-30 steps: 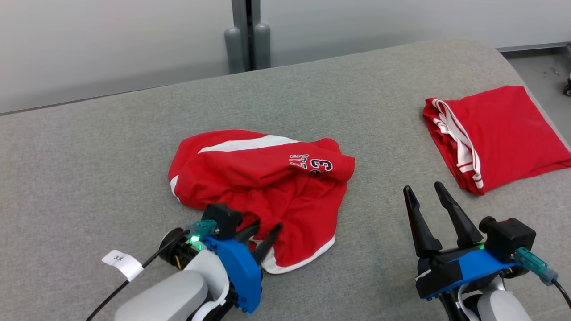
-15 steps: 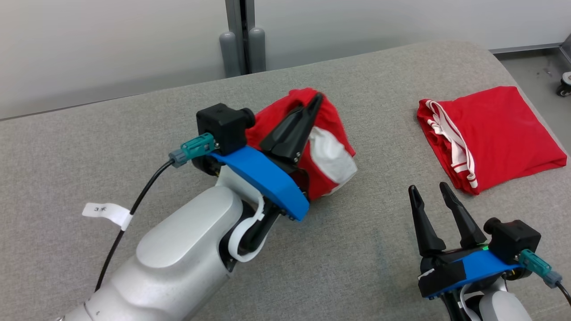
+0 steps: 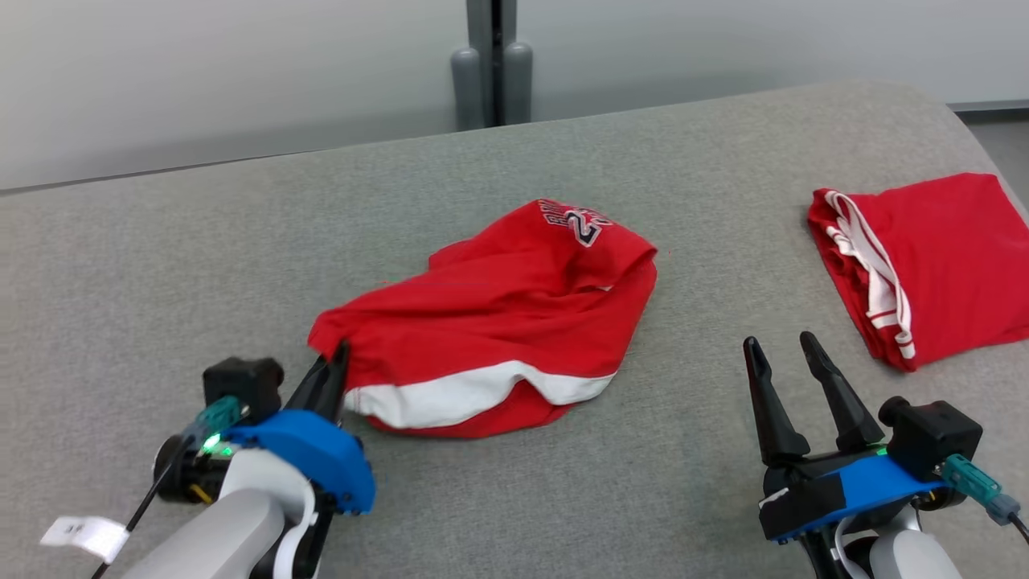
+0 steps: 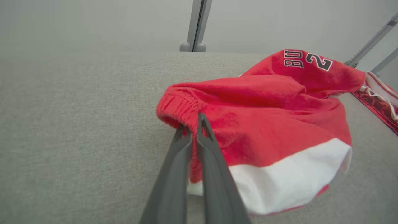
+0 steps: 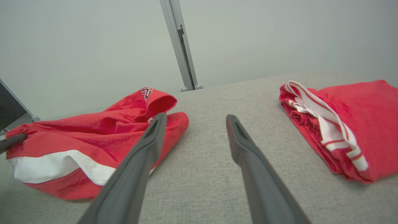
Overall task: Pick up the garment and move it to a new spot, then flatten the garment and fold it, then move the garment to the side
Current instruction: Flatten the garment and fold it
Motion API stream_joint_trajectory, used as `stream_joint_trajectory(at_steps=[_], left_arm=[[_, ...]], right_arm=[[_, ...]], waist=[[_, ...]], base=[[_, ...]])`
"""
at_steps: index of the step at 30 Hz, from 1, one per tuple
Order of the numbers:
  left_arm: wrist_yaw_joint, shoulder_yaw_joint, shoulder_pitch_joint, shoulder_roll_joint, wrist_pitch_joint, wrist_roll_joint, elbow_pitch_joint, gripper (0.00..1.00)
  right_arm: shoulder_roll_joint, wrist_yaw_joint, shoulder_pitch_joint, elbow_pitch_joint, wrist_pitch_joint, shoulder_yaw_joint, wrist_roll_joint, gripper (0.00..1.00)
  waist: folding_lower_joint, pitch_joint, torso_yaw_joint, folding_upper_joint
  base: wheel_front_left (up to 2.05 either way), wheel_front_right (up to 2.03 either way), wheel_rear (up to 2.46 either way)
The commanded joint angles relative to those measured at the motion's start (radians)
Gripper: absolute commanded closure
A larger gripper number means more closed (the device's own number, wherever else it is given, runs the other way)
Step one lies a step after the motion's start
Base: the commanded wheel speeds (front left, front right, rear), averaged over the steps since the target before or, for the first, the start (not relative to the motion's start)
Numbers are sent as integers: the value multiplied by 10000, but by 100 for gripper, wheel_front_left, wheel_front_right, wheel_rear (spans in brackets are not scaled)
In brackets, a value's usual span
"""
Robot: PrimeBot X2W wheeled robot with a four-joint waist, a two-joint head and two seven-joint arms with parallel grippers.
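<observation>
Your left hand (image 3: 338, 362), at the lower left of the frame, is clamped on the waistband corner of the garment (image 3: 514, 322), which lies crumpled mid-frame on the desk (image 3: 161, 281). Bring your right hand (image 3: 780, 339), fingers apart and empty, to the opposite corner, then pull taut.

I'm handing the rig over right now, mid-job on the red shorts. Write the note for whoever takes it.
Left gripper: shut on the elastic waistband corner of the red shorts.
Right gripper: open, holding nothing, over the grey table, apart from the shorts and from the folded red garment at the table's right.
Shorts: crumpled mid-table, one leg doubled over.
Done: grip on the waistband.
Left: flatten, fold, move aside.
</observation>
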Motion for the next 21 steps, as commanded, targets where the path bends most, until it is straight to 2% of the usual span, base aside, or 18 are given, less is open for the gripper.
stream_joint_trajectory(at_steps=[1,5,9,10,11,12,13,17,21], left_arm=[[188,99,200,155,-116,20,-87,100],[555,117,673,463,-244,85,-169,100],[878,165,950,472,-441,182,90,100],[920,178,1032,433,-487,217,136,64],[926,186,1099,401,-551,266,191,51],[882,211,1134,378,-618,312,214,3],[799,238,1172,351,-667,371,228,0],[382,744,1468,155,-849,684,63,0],[-177,2273,2058,-78,-859,1929,-673,0]], right_arm=[[19,2,52,-20,26,26,-18,0],[-33,2,-15,-1,59,80,3,0],[-51,2,8,-60,162,110,-44,0],[-81,2,16,-66,164,117,-46,0],[-115,2,26,-63,193,109,-37,0],[-149,2,37,-66,207,106,-25,0],[-184,2,47,-69,239,96,-20,0],[-301,2,126,-130,323,29,-41,0],[-365,2,248,-282,455,-39,-103,0]], waist=[[0,13,126,0],[0,-53,351,0],[0,-163,474,0],[0,-195,494,0],[0,-241,515,0],[0,-278,530,0],[0,-328,546,0],[0,-538,616,0],[0,-725,732,0]], base=[[0,0,0],[0,0,0],[0,0,0],[0,0,0],[0,0,0],[0,0,0],[0,0,0],[0,0,0],[0,0,0]])
